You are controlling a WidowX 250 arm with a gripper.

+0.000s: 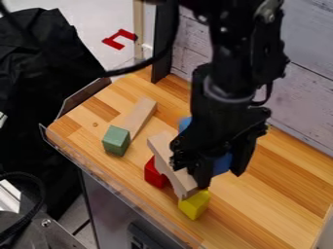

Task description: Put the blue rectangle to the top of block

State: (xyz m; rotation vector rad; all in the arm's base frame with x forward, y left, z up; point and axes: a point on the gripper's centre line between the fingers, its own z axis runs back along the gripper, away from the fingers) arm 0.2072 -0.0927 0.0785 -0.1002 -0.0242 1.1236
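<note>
Caution: sideways drift of the gripper [222, 178] (whether it grips the blue rectangle [223, 164], I cannot tell) may topple the adjacent wooden block [164, 151].

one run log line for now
claw at blue block; grip unclear; red block, yellow block against wooden plank; green block by another plank

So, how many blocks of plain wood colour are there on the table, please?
2. One plain block lies just behind the green block; the other plain block is by the red block and yellow block, partly covered by the end effector. More may be hidden.
</note>
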